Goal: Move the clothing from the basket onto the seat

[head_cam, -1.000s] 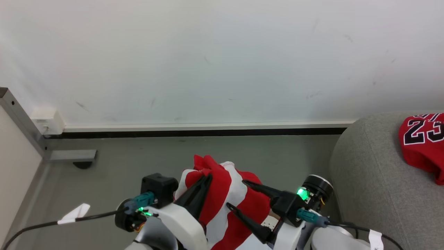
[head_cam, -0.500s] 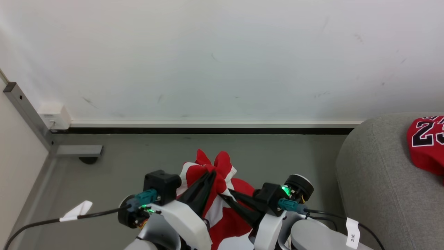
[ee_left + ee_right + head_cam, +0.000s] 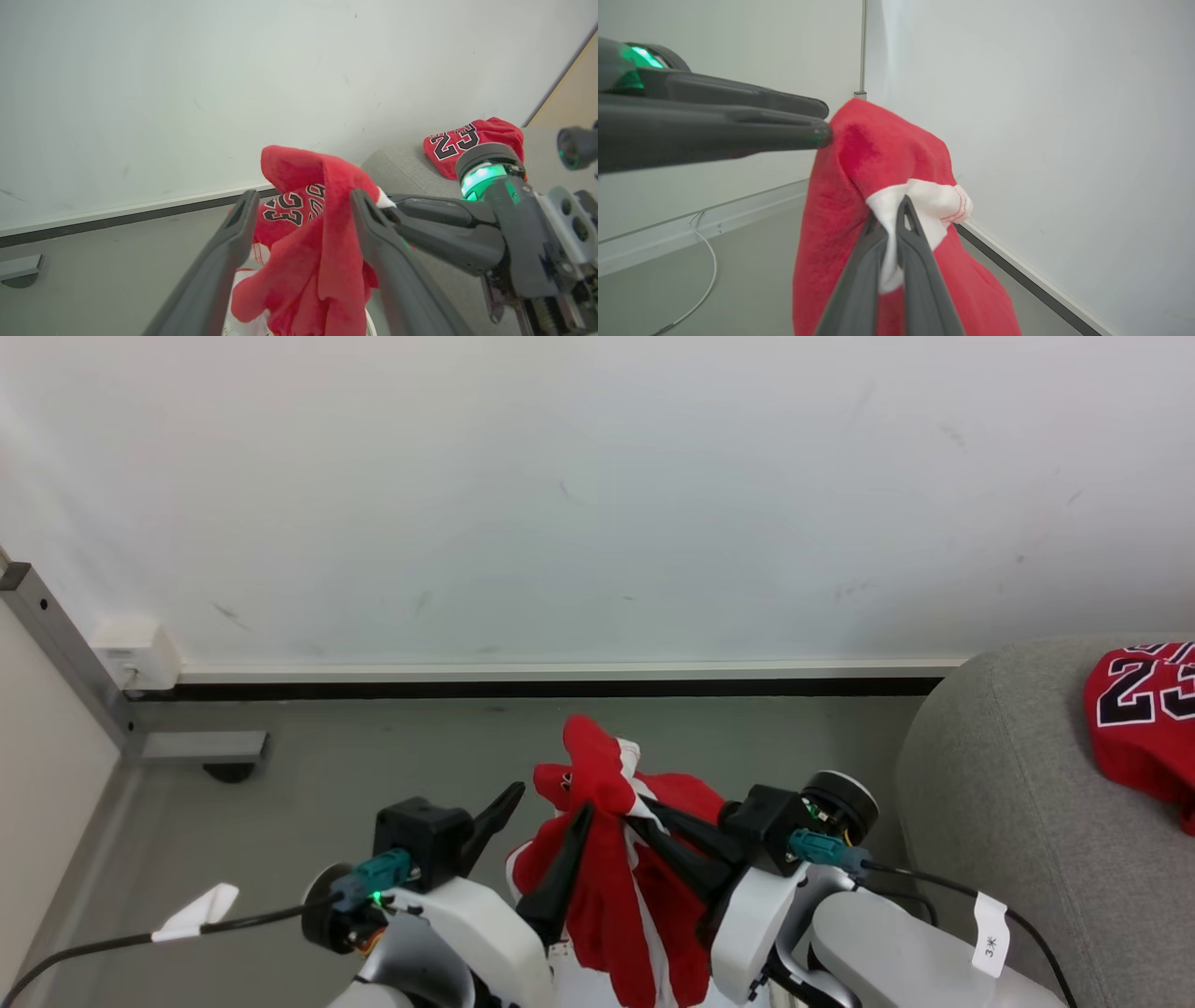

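red garment (image 3: 607,859) hangs limp in mid-air above the floor, near the seat (image 3: 990,784) but not over it. right gripper (image 3: 901,210) is pinched tight on a bunched white-trim fold. left gripper (image 3: 303,200) has jaws spread wide either side of the cloth, not clamping. judgement: light, soft, drapes freely, and a single layer may slip, so hold thick bunched folds. second garment (image 3: 1144,719) lies on the seat.
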